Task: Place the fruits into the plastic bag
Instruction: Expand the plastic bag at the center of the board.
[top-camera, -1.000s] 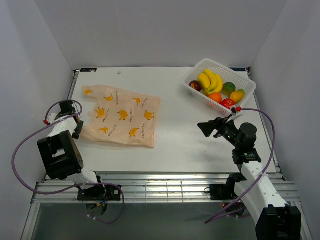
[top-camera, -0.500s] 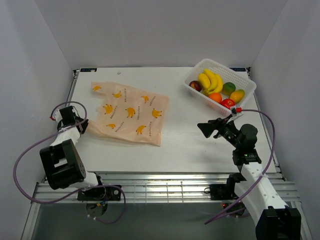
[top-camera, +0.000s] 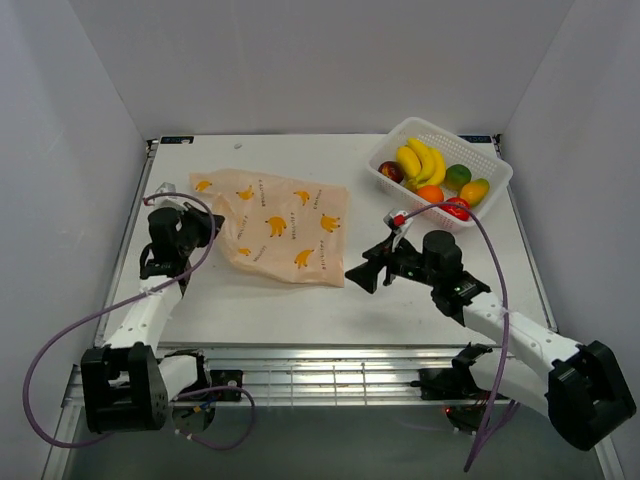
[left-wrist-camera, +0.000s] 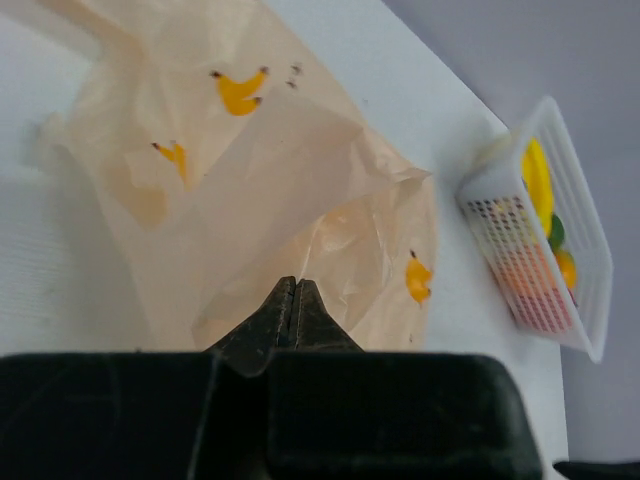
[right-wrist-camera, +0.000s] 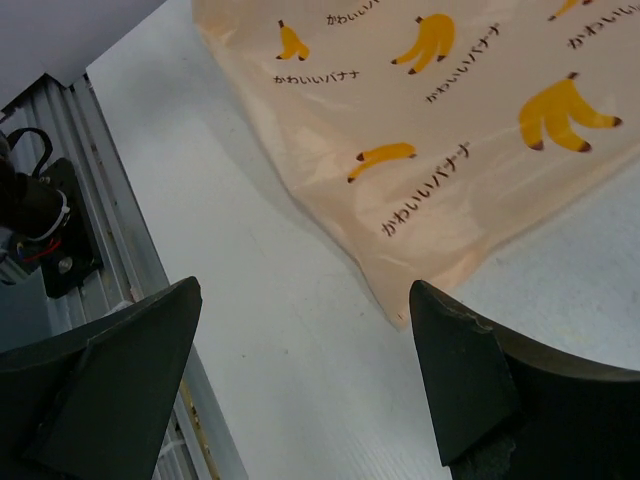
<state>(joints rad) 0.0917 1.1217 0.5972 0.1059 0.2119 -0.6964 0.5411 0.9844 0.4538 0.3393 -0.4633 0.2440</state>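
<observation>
The peach plastic bag (top-camera: 285, 225) printed with bananas lies rumpled on the table's left half. My left gripper (top-camera: 212, 222) is shut on its left edge; in the left wrist view the closed tips (left-wrist-camera: 296, 282) pinch the thin film of the plastic bag (left-wrist-camera: 250, 180). My right gripper (top-camera: 368, 268) stands open just off the bag's near right corner; nothing is between its fingers (right-wrist-camera: 305, 300), and the plastic bag (right-wrist-camera: 450, 130) lies ahead of them. The fruits all sit in the basket: banana bunch (top-camera: 420, 160), orange (top-camera: 430, 194), red piece (top-camera: 455, 206), green piece (top-camera: 458, 175).
The white lattice basket (top-camera: 440, 130) stands at the back right, also seen in the left wrist view as the white basket (left-wrist-camera: 530, 270). The table's near metal rail (right-wrist-camera: 110, 200) runs on the near side of my right gripper, with bare table between. White walls close in on both sides.
My left gripper shut on the bag's edge and dragged the bag to the right, rumpling it. My right arm swung left and down toward the bag's near right corner.
</observation>
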